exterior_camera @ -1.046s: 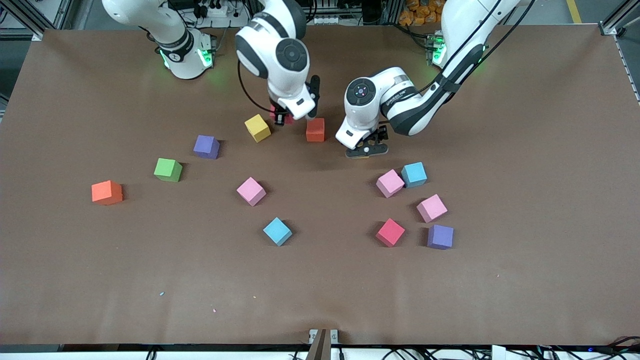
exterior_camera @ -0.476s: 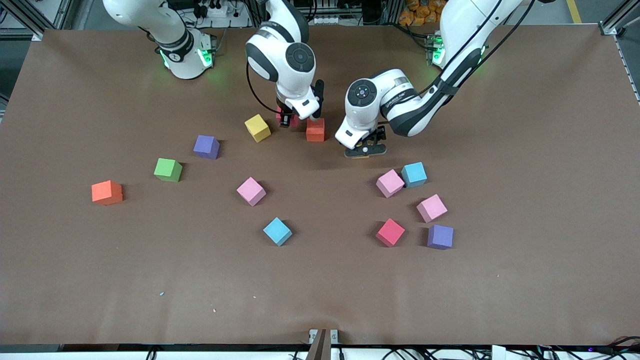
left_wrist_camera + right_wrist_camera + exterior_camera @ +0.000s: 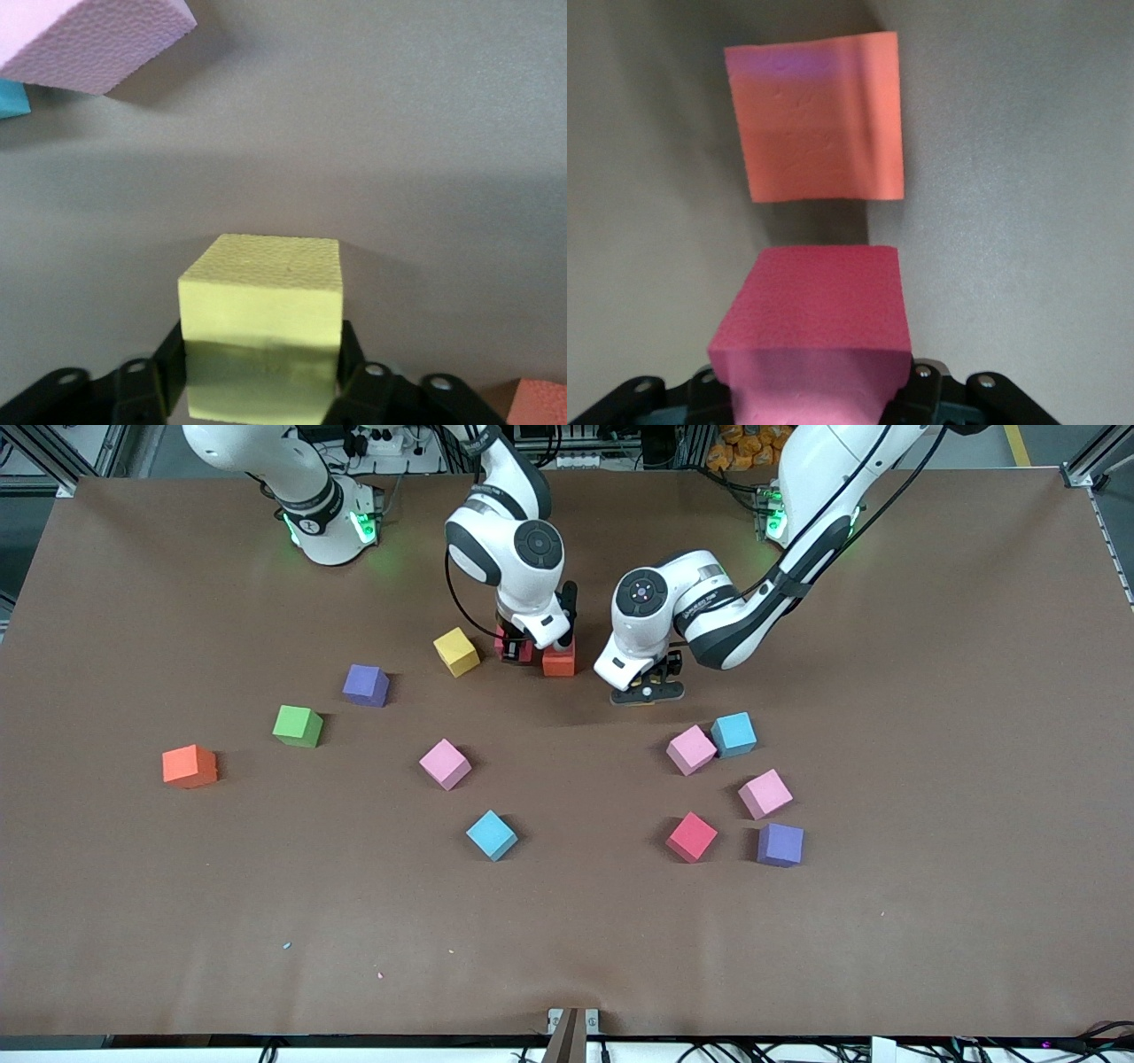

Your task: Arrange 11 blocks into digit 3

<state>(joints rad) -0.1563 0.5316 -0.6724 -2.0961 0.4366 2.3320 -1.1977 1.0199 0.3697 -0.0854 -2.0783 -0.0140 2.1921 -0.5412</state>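
My right gripper is shut on a red block, held low beside an orange-red block with a small gap between them. My left gripper is closing on a yellow block that sits on the table; in the front view it is almost hidden under the hand. Loose on the table are a second yellow block, green, orange, three pink, two light blue and another red.
Two purple cubes lie among the blocks, one toward the right arm's end and one beside the loose red block. The two hands work close together near the robots' bases. The brown table stretches wide toward the front camera.
My right gripper has come down with the red block to beside the orange-red block. My left gripper's fingers have started closing onto the yellow block.
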